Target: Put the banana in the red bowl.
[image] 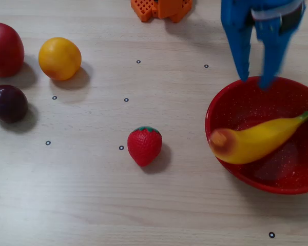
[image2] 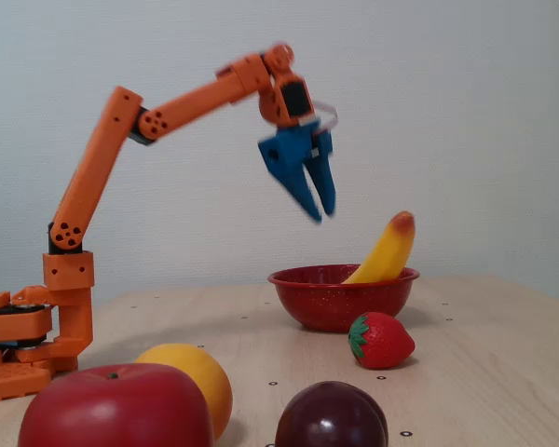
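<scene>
The long curved glossy yellow plastic banana [image: 256,141] lies already inside the large round glossy red bowl [image: 297,185], with its green stem tip down inside on the right and its orange-brown end leaning over the left rim, as the fixed view from above shows. In the side fixed view, the banana [image2: 384,253] sticks up at a slant above the bowl [image2: 335,303].

The blue two-finger hand [image: 255,81] hangs above the back rim of the bowl, with its fingers apart and nothing between them; it does not touch the banana.

I judge the banana to be light, stiff and hollow, and its shiny skin probably slippery. If it must be taken again, the thick middle part, gripped across the curve, seems the safest place; the thin ends could slide out. It looks not fragile.

I can read no brand, label or writing on any thing. The pale wooden surface [image: 143,205] carries only small black ring marks.
</scene>
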Controlling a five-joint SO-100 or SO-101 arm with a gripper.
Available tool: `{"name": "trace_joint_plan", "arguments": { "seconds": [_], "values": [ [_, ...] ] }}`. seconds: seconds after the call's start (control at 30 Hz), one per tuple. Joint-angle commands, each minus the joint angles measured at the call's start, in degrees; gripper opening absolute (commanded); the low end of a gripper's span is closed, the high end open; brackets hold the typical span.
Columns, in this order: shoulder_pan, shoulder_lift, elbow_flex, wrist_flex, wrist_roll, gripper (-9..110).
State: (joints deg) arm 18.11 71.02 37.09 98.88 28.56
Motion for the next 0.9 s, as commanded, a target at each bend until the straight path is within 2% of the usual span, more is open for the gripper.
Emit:
{"name": "trace_joint_plan", "arguments": {
  "seconds": [0.0, 0.3, 0.5, 0.7, 0.87],
  "values": [
    [-5.19, 15.21, 2.37, -5.27, -4.92, 0],
    [-17.75, 47.64, 37.88, -14.68, -22.50, 0],
    [-23.29, 69.43, 63.37, -15.47, -27.86, 0],
    [-26.19, 91.14, 90.26, -24.87, -29.71, 0],
    [-25.58, 103.97, 104.33, -25.84, -30.59, 0]
  ]
}}
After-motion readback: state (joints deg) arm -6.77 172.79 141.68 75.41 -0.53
